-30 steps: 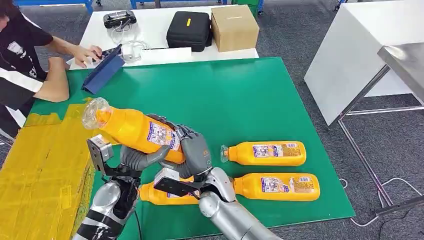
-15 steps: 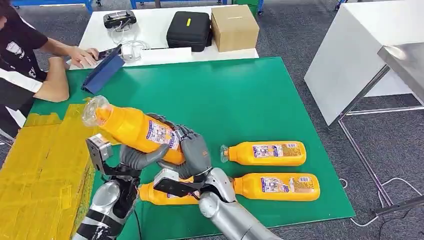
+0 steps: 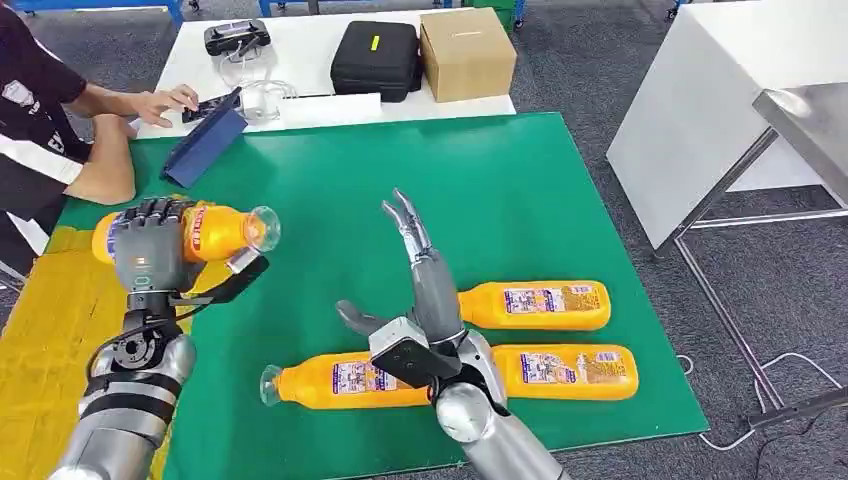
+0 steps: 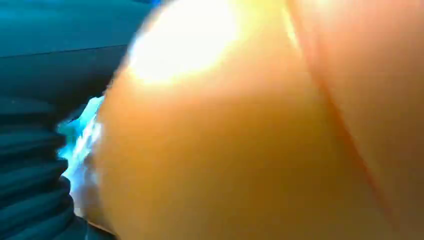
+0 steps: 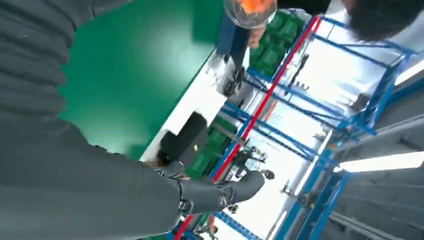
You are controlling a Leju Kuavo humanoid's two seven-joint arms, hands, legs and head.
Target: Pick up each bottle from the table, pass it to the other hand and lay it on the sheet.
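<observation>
We are looking at a workshop or robot test hall. Grey carpet tiles are covering the floor, a cable is trailing across them, and a white table is carrying a black zipped equipment case and a brown cardboard box. Blue and red steel racking is holding green storage crates under strip lighting.

A grey carpeted floor surrounds the green-topped worktop; a white table stands behind, blue metal shelving beyond.
</observation>
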